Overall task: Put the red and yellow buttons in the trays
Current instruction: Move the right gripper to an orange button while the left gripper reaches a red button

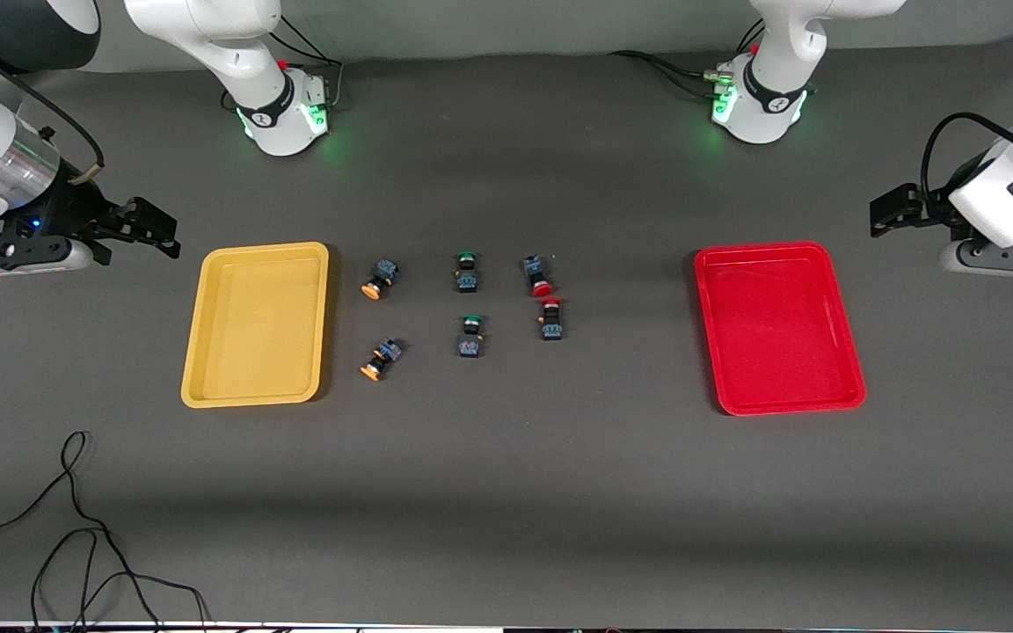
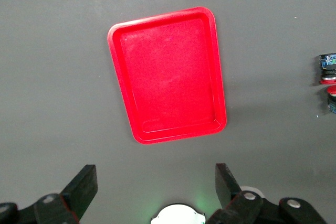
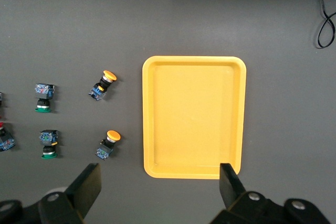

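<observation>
Six switches mid-table, nothing in yellow tray [image 1: 256, 327] or red tray [image 1: 777, 327] yet. Right gripper [image 1: 142, 230] and left gripper [image 1: 889, 215] parked past the trays, fingers spread, empty. Best starting with orange-capped buttons [image 1: 381, 278] beside yellow tray, pinching bodies, skipping green ones [image 1: 467, 272].

The dark grey table [image 1: 506, 492] carries a yellow tray [image 1: 199, 352] toward the right arm's end and a red tray [image 1: 841, 325] toward the left arm's end, well apart. Between them lie six small switches in three pairs: two orange-capped buttons [image 1: 381, 277] [image 1: 380, 359] just beside the yellow tray, two green-capped switches [image 1: 467, 272] [image 1: 470, 335] in the middle, and two red-capped buttons [image 1: 537, 275] [image 1: 550, 318] with their caps almost touching. A black cable [image 1: 76, 527] loops on the table near the front camera, at the right arm's end.
</observation>
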Action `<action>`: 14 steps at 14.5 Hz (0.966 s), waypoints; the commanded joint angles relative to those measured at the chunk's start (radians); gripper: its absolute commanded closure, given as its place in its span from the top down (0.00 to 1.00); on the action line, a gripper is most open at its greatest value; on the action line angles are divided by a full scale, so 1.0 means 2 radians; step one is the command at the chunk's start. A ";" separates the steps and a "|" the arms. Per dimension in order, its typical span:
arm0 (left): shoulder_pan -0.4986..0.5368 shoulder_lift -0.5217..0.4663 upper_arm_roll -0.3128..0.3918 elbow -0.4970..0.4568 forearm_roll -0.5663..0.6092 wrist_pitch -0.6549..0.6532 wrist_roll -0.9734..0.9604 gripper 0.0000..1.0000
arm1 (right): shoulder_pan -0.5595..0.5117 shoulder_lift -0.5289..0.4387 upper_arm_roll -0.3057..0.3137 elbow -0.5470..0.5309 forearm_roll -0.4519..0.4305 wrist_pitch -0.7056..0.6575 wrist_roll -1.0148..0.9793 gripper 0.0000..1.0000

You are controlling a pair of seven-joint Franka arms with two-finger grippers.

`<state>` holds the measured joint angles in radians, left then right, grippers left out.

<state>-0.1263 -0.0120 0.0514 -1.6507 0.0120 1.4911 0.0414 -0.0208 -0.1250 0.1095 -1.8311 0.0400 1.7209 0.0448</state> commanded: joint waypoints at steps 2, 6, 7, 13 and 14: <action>-0.006 0.004 0.006 0.012 -0.003 0.002 0.002 1.00 | -0.004 -0.002 0.004 -0.002 -0.011 -0.001 0.007 1.00; -0.006 0.004 0.006 0.012 -0.004 0.008 -0.002 1.00 | -0.001 0.011 0.010 -0.004 -0.010 -0.001 0.027 1.00; -0.005 0.004 0.006 0.012 -0.004 0.006 -0.003 1.00 | 0.005 0.020 0.011 -0.005 -0.006 -0.001 0.059 1.00; -0.014 0.001 -0.043 -0.021 -0.030 0.015 -0.102 1.00 | 0.018 0.042 0.092 -0.087 -0.004 0.078 0.229 1.00; -0.017 0.001 -0.059 -0.029 -0.044 0.024 -0.124 1.00 | 0.019 0.045 0.105 -0.110 -0.004 0.103 0.255 1.00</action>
<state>-0.1394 -0.0083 -0.0241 -1.6702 -0.0350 1.5072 -0.1096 0.0142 -0.0178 0.2694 -1.9440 0.0405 1.8316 0.4378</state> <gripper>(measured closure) 0.000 0.000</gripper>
